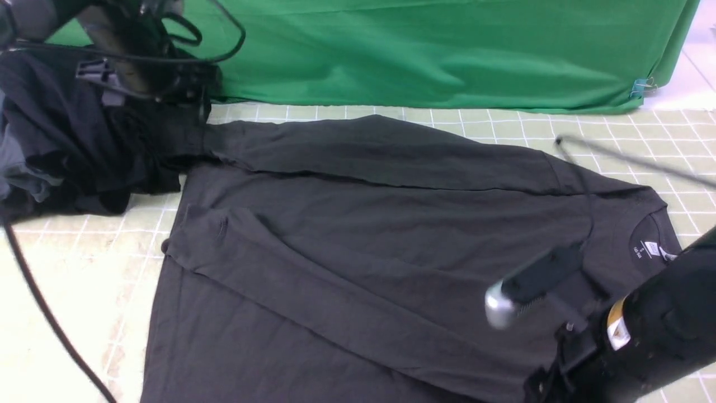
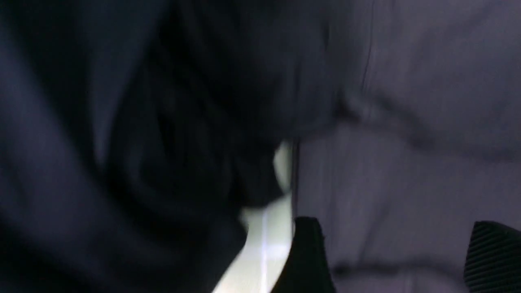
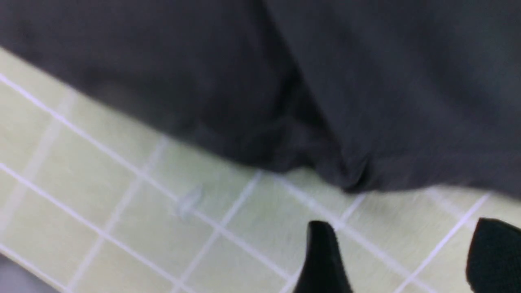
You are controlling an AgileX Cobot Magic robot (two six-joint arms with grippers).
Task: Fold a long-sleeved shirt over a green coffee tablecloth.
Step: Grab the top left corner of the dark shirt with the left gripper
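Long-sleeved shirt (image 1: pixel 358 224) lies flat on the green coffee tablecloth (image 1: pixel 84 263), filling most of the front view. Long axis runs left to right, slightly skewed: collar (image 1: pixel 649 221) with its white neck tag (image 1: pixel 651 247) points right, hem end points left. Both sleeves lie over the body, one along the far edge toward the left, the other as a diagonal band across the middle. Edges: a narrow strip of checked cloth separates the far edge from the bright green cloth (image 1: pixel 447 50) behind. The end of the far sleeve reaches the black clothing pile (image 1: pixel 56 140) at far left. The near part of the shirt runs out of the bottom of the front view. Bare checked cloth shows at near left, crossed by a black cable (image 1: pixel 45 313), and at far right beyond the shoulder, crossed by a thin blurred cable (image 1: pixel 632 159). Left gripper (image 2: pixel 397 244): fingers well apart over grey shirt fabric, nothing pinched between them. Right gripper (image 3: pixel 407 244): jaws spread over bare tablecloth just beside a shirt edge, holding nothing. Both wrist views are blurred.
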